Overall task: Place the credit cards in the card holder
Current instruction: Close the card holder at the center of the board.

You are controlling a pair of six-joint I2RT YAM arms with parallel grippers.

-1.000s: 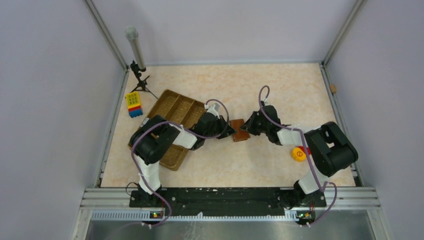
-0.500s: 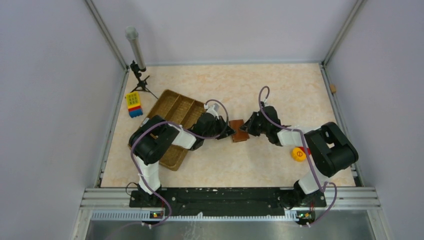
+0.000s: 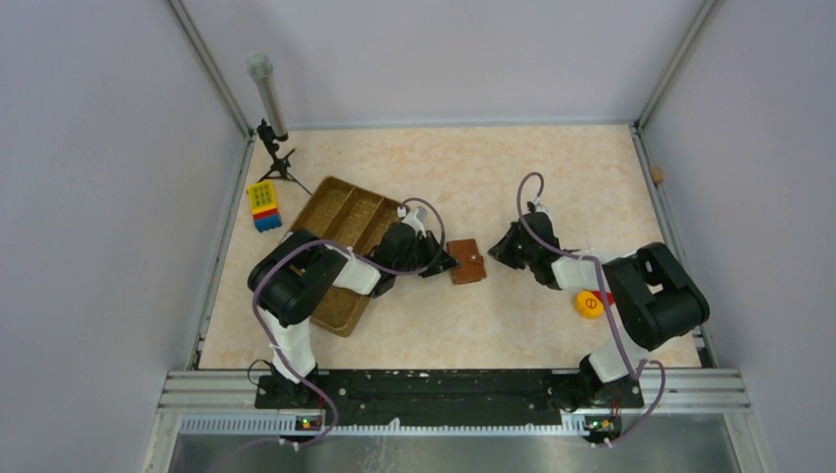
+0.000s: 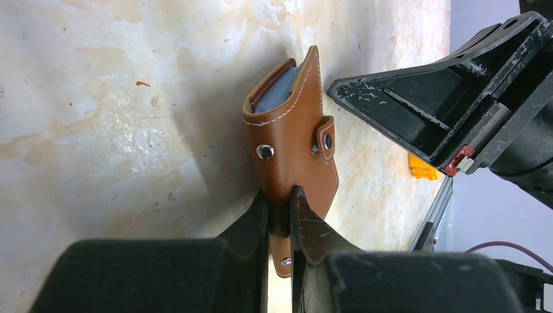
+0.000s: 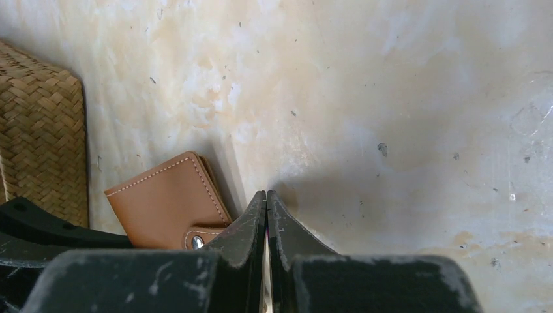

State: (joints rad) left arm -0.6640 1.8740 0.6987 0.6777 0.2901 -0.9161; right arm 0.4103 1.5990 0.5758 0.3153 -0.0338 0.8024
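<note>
At mid-table beside the woven tray (image 3: 340,209), my left gripper (image 4: 280,203) pinches the brown card holder (image 4: 293,140) by its edge, bluish plastic sleeves (image 4: 276,92) peeking from its open end; my right gripper (image 5: 266,199), shut and empty, waits nearby, best used to unfasten the holder's snap strap.

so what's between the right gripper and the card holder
Nothing but a narrow strip of bare table; the top view shows the right gripper apart from the card holder.
</note>
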